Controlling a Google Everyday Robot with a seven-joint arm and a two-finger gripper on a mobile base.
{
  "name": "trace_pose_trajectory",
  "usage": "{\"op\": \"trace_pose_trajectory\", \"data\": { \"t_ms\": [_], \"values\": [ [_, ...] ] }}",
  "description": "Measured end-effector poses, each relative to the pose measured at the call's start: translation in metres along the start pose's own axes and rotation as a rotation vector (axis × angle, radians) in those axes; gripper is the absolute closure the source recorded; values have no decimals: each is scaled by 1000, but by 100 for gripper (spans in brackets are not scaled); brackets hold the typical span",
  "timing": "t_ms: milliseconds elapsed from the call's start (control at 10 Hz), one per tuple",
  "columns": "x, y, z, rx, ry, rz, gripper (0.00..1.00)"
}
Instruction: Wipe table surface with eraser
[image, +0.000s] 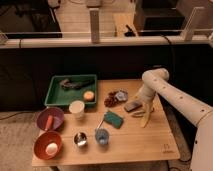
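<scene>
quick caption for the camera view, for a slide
Robot arm's hand at the eraser on the wooden table surface, between a teal sponge and a banana.
</scene>
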Motion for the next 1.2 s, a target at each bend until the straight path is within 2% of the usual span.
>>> {"op": "trace_pose_trajectory", "data": {
  "t_ms": [400, 700, 1200],
  "values": [
    [15, -10, -6, 40, -17, 17, 20],
    [24, -29, -7, 52, -7, 17, 20],
    [29, -41, 6, 45, 17, 32, 20]
  ]
}}
